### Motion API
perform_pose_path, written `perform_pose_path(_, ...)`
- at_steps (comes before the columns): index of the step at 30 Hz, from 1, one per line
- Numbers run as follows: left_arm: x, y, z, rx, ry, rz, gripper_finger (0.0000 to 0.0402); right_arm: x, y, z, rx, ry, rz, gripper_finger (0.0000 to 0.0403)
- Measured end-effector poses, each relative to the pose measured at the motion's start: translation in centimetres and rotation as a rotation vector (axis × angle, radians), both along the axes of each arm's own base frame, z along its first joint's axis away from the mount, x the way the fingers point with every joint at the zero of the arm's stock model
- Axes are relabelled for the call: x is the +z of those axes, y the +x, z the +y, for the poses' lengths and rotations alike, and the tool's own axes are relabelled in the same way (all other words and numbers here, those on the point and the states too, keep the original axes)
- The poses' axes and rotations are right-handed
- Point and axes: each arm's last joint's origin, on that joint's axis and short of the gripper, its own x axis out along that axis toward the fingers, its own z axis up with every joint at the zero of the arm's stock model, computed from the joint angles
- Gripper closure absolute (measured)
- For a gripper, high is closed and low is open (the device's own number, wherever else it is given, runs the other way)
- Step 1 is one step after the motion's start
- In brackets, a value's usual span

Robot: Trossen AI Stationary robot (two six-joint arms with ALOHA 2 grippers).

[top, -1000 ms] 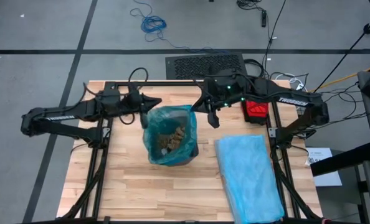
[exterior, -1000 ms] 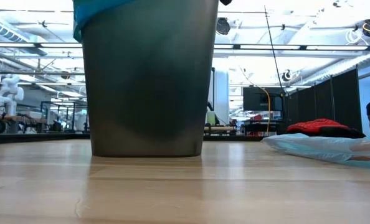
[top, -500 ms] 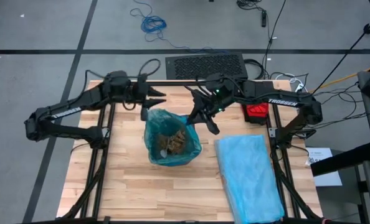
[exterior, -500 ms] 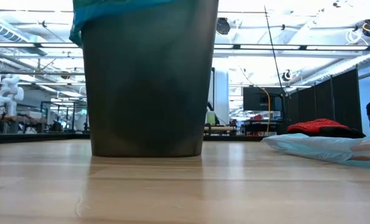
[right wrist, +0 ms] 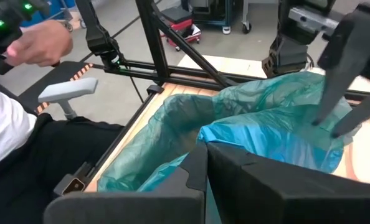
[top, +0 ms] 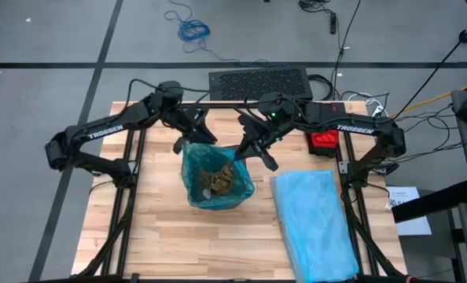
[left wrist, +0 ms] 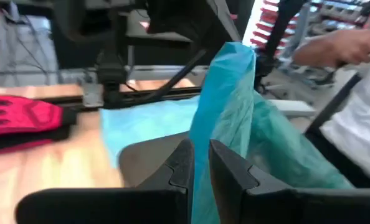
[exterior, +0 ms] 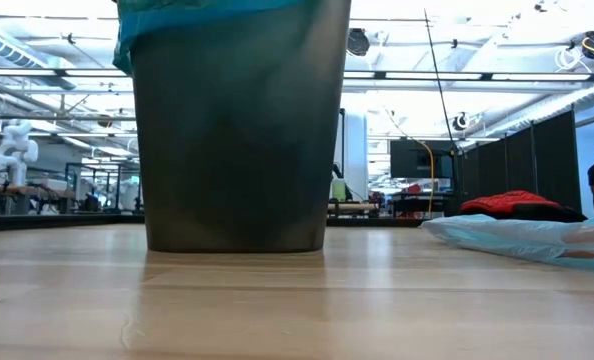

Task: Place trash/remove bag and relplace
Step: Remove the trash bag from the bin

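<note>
On the wooden table (top: 155,236) our bin (exterior: 237,130) stands. Our left gripper (left wrist: 199,165) is slightly open at the bag rim and our right gripper (right wrist: 205,163) pinches the bag (top: 215,174) rim narrowly.

A fold of the teal bag (left wrist: 225,118) is between the slightly open left hand (left wrist: 199,168) fingers at bottom centre. A red glove (left wrist: 20,118) is seen at left on the wooden surface (left wrist: 54,165). A person's hand (left wrist: 331,46) is seen upper right.
</note>
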Motion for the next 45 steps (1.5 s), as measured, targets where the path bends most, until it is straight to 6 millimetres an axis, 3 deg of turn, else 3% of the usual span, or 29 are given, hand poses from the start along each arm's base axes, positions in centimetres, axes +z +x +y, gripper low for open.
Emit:
perform_pose_path(13,-1.1,1.5,-0.6,-0.07,-0.049,0.033,0.0281,0.1,0.0,0.0,0.007,-0.014,-0.014,0.0403)
perform_pose_path(19,-1.5,2.2,-1.6,-0.099,-0.01,0.026,0.0276,0.1,0.0,0.0,0.011,-0.023,-0.023,0.0403)
perform_pose_path(22,-1.4,2.7,-2.0,-0.02,0.046,0.02,0.0277,0.1,0.0,0.0,0.011,-0.024,-0.023,0.0403)
perform_pose_path(26,-1.2,3.2,-2.6,0.126,0.12,0.03,0.03,0.1,0.0,0.0,0.011,-0.024,-0.023,0.0403)
perform_pose_path(32,-0.7,3.4,-3.9,0.147,0.155,-0.009,0.0392,0.0,0.0,0.0,-0.001,-0.043,-0.017,0.0403)
perform_pose_path(45,3.4,-1.3,-4.8,0.522,0.341,-0.085,0.0401,-0.5,-0.1,-1.0,-0.267,-0.24,0.045,0.0403)
